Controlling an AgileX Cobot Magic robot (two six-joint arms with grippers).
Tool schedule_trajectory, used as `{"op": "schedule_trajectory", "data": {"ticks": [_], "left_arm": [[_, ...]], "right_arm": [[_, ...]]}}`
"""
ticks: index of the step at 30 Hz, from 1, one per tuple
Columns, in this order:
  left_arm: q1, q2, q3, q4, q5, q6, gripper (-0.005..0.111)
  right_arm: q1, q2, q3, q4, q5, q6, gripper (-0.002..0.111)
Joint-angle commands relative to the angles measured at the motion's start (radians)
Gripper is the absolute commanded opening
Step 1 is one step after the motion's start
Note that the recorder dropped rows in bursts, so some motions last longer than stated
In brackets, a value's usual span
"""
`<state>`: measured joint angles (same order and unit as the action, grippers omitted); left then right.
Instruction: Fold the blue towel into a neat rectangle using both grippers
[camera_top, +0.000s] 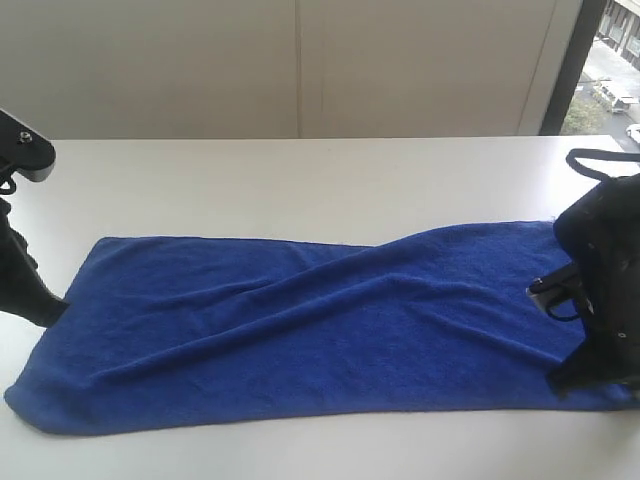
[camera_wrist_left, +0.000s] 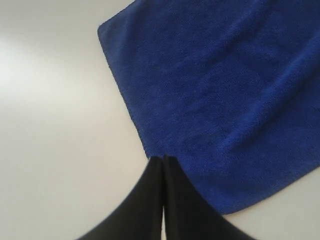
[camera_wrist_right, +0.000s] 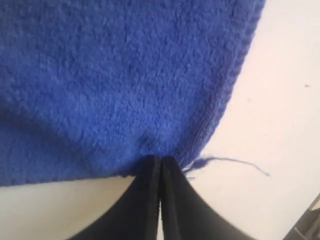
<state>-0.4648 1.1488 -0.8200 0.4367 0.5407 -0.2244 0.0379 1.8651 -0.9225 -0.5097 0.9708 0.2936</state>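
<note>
The blue towel (camera_top: 320, 330) lies spread lengthwise across the white table (camera_top: 300, 180), with long creases through its middle. My left gripper (camera_top: 58, 305) is high above the towel's left end. In the left wrist view its black fingers are pressed together, and the left gripper (camera_wrist_left: 163, 159) is clear of the towel (camera_wrist_left: 225, 90). My right gripper (camera_top: 556, 378) is low on the towel's right end near the front. In the right wrist view, the right gripper (camera_wrist_right: 160, 159) is shut on the puckered edge of the towel (camera_wrist_right: 125, 75) close to a corner.
A loose blue thread (camera_wrist_right: 235, 161) trails from the towel's corner onto the table. Behind the table stands a pale wall (camera_top: 300, 60), with a window (camera_top: 610, 70) at the far right. The left arm's black link (camera_top: 25, 150) juts in above the table's left side.
</note>
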Motion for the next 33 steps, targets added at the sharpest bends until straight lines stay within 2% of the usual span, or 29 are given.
{"op": "schedule_trajectory", "data": {"ticks": [1,7,15,19,33], "left_arm": [[0.001,-0.006,0.005,-0.008,0.007,-0.003,0.000],[0.001,-0.006,0.005,-0.010,0.007,-0.003,0.000],[0.001,-0.006,0.005,-0.012,0.002,-0.003,0.000],[0.001,-0.006,0.005,-0.012,-0.003,-0.003,0.000],[0.001,-0.006,0.005,-0.012,-0.003,-0.003,0.000]], "right_arm": [[-0.004,-0.001,0.006,-0.007,0.060,-0.004,0.000],[-0.004,-0.001,0.006,-0.032,0.083,-0.001,0.000],[0.002,-0.108,0.004,-0.014,-0.151,0.032,0.000],[0.002,-0.096,0.004,0.002,-0.199,0.032,0.000],[0.002,0.024,0.007,-0.022,-0.062,0.024,0.000]]}}
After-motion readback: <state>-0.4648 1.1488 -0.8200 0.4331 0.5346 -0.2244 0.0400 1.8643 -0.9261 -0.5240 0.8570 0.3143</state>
